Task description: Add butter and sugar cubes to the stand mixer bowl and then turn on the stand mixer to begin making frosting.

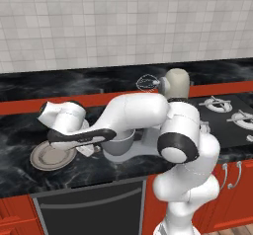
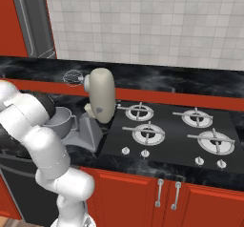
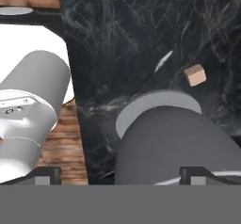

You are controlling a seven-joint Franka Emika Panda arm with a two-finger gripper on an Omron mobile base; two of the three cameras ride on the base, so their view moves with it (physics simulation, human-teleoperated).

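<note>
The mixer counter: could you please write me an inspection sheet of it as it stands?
Surface: black marble counter, hob at its right.
Job's things: stand mixer, whisk raised; stand mixer bowl on its base; one sugar cube on the counter.
Clutter: grey plate left of the bowl.
Grippers: gripper, jaws open, empty, by the bowl.
Cables: nothing seen.
Surroundings: tiled wall, red cabinets.
</note>
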